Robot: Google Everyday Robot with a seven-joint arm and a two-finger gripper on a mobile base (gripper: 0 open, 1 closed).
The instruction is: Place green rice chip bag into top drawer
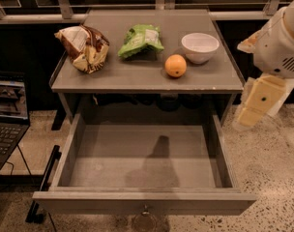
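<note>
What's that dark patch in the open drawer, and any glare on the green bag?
Camera view: dim warm light; the patch in the top drawer is a shadow; the green rice chip bag shows no glare; the hand is at the right edge.

The chip bag (139, 40) is light green with white print. The snack bag (83, 47) is brown and white, the fruit (175, 65) orange, the bowl (199, 47) plain white. The tabletop (137, 79) and drawer (142, 153) are flat, unpatterned grey. The end effector (257, 103), at the right edge beside the tabletop, is pale cream-yellow. The floor (272, 168) is beige with dark speckles.
</note>
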